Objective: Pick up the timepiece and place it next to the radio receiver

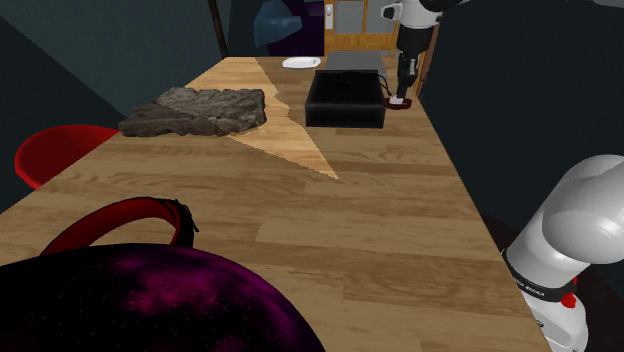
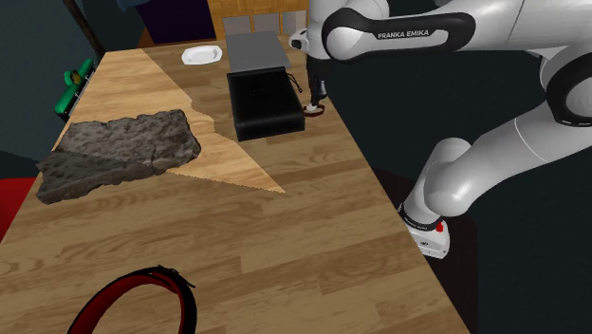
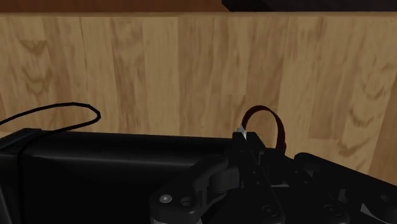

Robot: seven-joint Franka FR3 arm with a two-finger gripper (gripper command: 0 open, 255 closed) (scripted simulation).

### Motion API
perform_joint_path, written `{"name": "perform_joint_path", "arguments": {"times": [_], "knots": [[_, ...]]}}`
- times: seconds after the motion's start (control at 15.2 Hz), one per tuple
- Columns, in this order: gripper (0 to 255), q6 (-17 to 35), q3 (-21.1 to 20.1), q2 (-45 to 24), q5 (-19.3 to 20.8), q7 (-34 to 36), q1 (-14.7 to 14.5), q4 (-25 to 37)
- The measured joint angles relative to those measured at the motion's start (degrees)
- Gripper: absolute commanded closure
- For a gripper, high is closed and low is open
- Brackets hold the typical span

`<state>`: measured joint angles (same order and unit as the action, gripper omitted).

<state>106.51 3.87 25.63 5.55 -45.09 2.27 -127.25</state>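
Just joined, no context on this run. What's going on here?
The white Franka arm reaches to the far end of the wooden table, with its pincer low over a dark red wristwatch. The wristwatch is near the table edge, right beside the black radio. I can't tell whether the pincer grips it.

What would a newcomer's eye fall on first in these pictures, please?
Probably the white arm reaching to the far end of the wooden table, its gripper down at a small dark red timepiece beside the black radio. Next, the rough grey slab lying on the table toward the shoulder view's left.
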Motion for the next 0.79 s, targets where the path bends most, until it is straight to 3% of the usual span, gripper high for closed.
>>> {"name": "perform_joint_path", "arguments": {"times": [0.79], "knots": [[255,7.38,0.25,-0.25,0.35,0.53,0.09,-7.08]]}}
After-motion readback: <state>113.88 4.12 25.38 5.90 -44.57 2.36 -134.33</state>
